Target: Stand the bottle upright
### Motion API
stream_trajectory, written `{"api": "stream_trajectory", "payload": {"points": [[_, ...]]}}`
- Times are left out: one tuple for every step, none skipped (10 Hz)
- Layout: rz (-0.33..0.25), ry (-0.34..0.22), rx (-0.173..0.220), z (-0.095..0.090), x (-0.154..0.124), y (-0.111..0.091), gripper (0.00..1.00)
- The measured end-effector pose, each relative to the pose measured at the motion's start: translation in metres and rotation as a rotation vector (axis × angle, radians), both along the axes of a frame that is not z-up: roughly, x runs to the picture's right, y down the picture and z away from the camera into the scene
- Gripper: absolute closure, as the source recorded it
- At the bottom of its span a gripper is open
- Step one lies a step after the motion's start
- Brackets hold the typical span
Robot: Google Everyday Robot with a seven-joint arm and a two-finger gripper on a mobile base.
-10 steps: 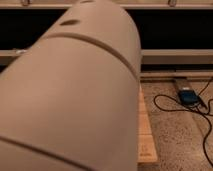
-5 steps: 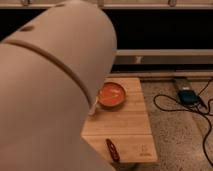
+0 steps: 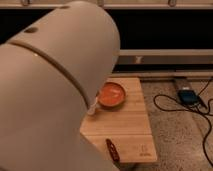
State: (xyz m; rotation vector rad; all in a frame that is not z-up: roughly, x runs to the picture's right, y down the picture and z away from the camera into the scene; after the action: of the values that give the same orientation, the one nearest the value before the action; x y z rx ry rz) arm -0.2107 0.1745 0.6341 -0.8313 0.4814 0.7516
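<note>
1. A broad cream-coloured robot arm [image 3: 50,90] fills the left and centre of the frame, from the top edge down to the bottom.
2. The tool is not in view. It is nearly closed, and what it has hold of, if anything, I cannot tell.
3. A light wooden table [image 3: 127,127] shows at centre and lower centre, its left part hidden behind the arm.
4. An orange bowl [image 3: 112,94] sits on the far part of the table, just right of the arm's edge.
5. A small whitish piece, seemingly the bottle [image 3: 93,107], peeks out from behind the arm just left of the bowl. Most of it is hidden, so its pose cannot be told.
6. A small dark red object [image 3: 112,149] lies near the table's front edge, low in the frame.
7. On the speckled floor [image 3: 175,145] at right rests a blue device [image 3: 187,96].
</note>
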Motion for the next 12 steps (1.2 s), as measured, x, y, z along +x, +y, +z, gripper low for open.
{"api": "stream_trajectory", "payload": {"points": [[-0.017,-0.010,0.001,-0.001,0.007,-0.002,0.86],[-0.030,-0.017,0.000,-0.002,0.013,-0.003,0.86],[-0.045,-0.019,0.001,-0.003,0.022,-0.003,0.86],[-0.060,-0.012,-0.001,-0.002,0.034,-0.004,0.86],[-0.075,0.003,-0.006,0.003,0.046,-0.006,0.86],[-0.100,0.019,-0.011,0.009,0.057,-0.007,0.86],[-0.112,0.035,-0.017,0.013,0.068,-0.008,0.86],[-0.129,0.055,-0.021,0.020,0.083,-0.010,0.86],[-0.138,0.075,-0.027,0.026,0.097,-0.013,0.86],[-0.142,0.098,-0.034,0.033,0.114,-0.018,0.86],[-0.150,0.114,-0.032,0.037,0.128,-0.023,0.86],[-0.150,0.131,-0.036,0.039,0.143,-0.027,0.86]]}}
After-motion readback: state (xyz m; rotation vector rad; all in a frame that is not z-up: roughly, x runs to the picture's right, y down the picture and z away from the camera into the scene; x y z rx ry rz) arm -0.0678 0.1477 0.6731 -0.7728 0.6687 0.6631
